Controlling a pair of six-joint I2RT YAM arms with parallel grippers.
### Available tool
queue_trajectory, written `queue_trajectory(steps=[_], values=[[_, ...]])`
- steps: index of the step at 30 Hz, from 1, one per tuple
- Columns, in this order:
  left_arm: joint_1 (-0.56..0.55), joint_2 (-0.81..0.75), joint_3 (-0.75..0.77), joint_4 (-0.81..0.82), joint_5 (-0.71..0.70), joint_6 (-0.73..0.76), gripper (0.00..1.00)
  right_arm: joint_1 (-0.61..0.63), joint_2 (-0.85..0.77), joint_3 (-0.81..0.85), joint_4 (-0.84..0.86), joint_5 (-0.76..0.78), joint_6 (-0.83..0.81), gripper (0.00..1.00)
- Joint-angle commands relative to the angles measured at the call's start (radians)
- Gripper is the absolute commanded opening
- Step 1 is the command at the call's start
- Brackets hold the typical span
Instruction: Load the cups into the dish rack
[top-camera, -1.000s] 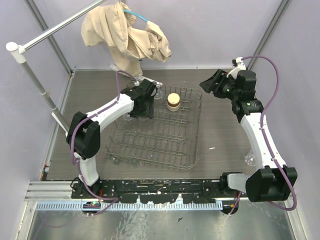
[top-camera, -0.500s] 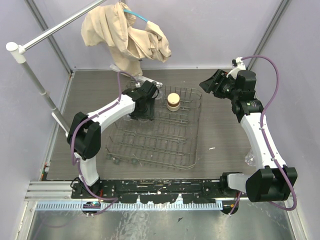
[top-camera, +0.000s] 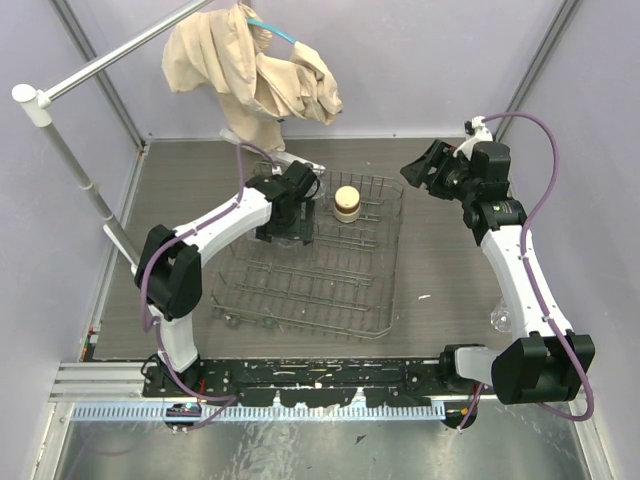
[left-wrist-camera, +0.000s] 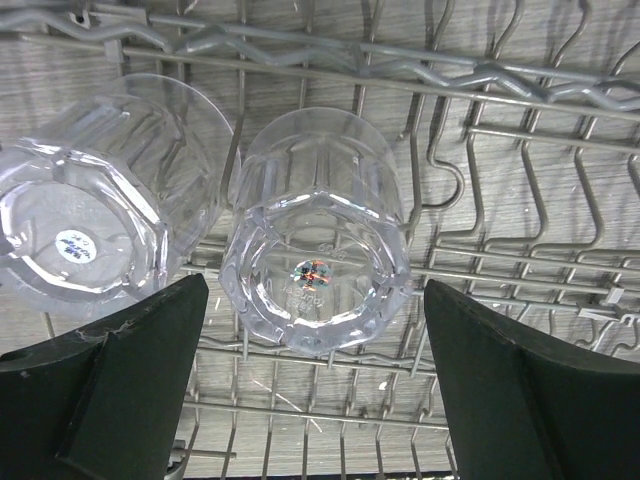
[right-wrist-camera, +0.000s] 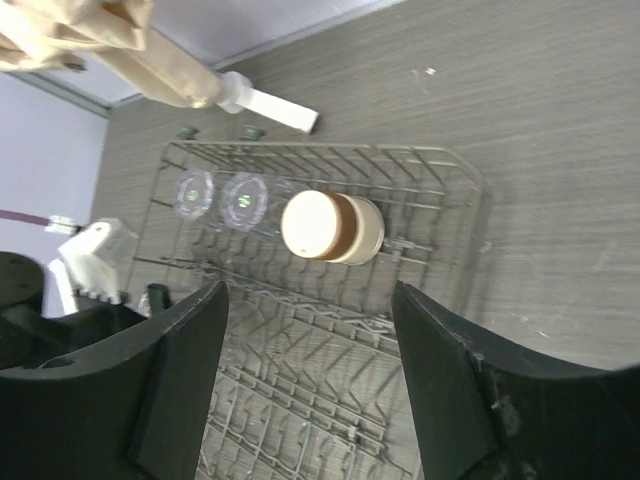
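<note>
The grey wire dish rack (top-camera: 375, 290) lies in the middle of the table. A tan-brown cup (top-camera: 347, 203) stands upside down at its far end, also seen from the right wrist (right-wrist-camera: 330, 227). Two clear cups (left-wrist-camera: 315, 235) (left-wrist-camera: 95, 200) sit bottom-up side by side on the prongs. My left gripper (top-camera: 285, 233) hovers over them, open, and its fingers (left-wrist-camera: 110, 390) stand apart from the nearer cup without touching it. My right gripper (top-camera: 413, 172) hangs open and empty to the right of the rack (right-wrist-camera: 470, 185), facing it.
Another clear cup (top-camera: 500, 318) stands on the table by the right arm. A beige cloth (top-camera: 255, 65) hangs from a white pole (top-camera: 100, 60) at the back, with a white handle (right-wrist-camera: 265, 100) below it just beyond the rack. Walls close in the left, back and right.
My left gripper has opened wide and let go of the clear cup, which stays on the prongs. The right arm has hardly moved.
</note>
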Motion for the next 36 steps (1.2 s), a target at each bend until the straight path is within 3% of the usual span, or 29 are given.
queue_trajectory(steps=[1, 4, 8, 11, 15, 22, 28, 36], values=[[-0.003, -0.047, 0.080, -0.032, -0.041, 0.014, 0.96, 0.005, 0.002, 0.061, -0.120, 0.175, -0.044, 0.74], [-0.003, -0.060, 0.136, -0.053, -0.052, 0.022, 0.97, 0.001, 0.064, 0.138, -0.303, 0.356, -0.091, 0.75], [-0.002, -0.081, 0.212, -0.070, -0.060, 0.031, 0.98, -0.019, 0.106, 0.174, -0.461, 0.597, -0.024, 0.74], [-0.004, -0.082, 0.267, -0.085, -0.050, 0.036, 0.98, -0.029, 0.112, 0.184, -0.558, 0.679, 0.025, 0.77], [-0.003, -0.065, 0.320, -0.095, -0.023, 0.042, 0.98, -0.093, 0.098, 0.152, -0.643, 0.660, 0.024, 0.85], [-0.004, -0.053, 0.327, -0.095, 0.030, 0.041, 0.98, -0.266, -0.026, 0.017, -0.645, 0.662, 0.022, 0.87], [-0.015, -0.031, 0.359, -0.116, 0.062, 0.048, 0.99, -0.286, -0.113, -0.069, -0.705, 0.819, 0.145, 0.88], [-0.059, 0.014, 0.446, -0.170, 0.060, 0.066, 0.99, -0.323, -0.167, -0.178, -0.726, 0.803, 0.196, 0.87]])
